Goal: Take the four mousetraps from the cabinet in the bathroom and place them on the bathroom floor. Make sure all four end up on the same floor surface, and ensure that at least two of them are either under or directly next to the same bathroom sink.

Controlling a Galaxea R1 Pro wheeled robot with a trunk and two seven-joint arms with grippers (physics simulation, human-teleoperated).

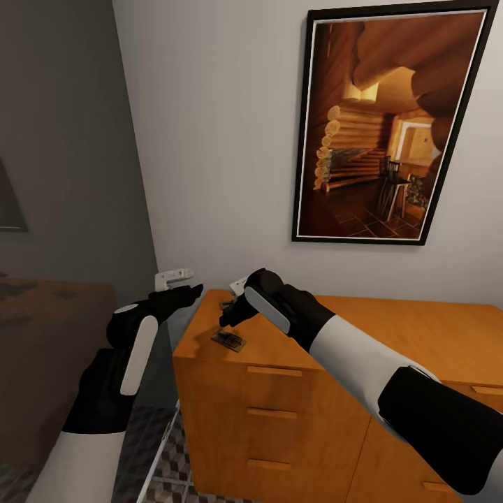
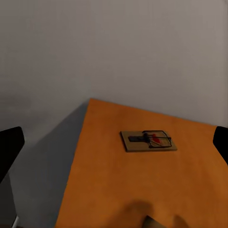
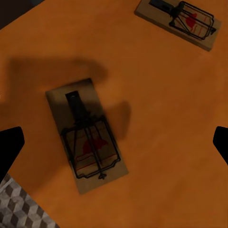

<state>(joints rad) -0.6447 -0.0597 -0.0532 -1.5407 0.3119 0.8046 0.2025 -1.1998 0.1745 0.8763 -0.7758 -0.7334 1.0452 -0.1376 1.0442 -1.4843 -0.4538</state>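
Take the cabinet as your landmark: the orange-brown chest stands against the pale wall, its flat top bare wood, drawer fronts with bar handles facing you. Above its top hangs a black-framed picture of a log cabin interior. Past the cabinet's left end and below it, you see a patch of the bathroom floor with its cube-print tiles; the right wrist view catches a corner of the same tiles off the cabinet's edge.

Your right arm reaches over the cabinet's top near its left front corner, and the right gripper hangs just above the wood. Its fingers stand wide apart, with nothing between them. Your left gripper hovers beside the cabinet's left end, off the top; its fingers are spread apart too and hold nothing.

Two mousetraps show on the cabinet's top. The nearer mousetrap lies flat close to the front left corner, under the right gripper and apart from it. The farther mousetrap lies flat nearer the wall, close to the first but not touching it.
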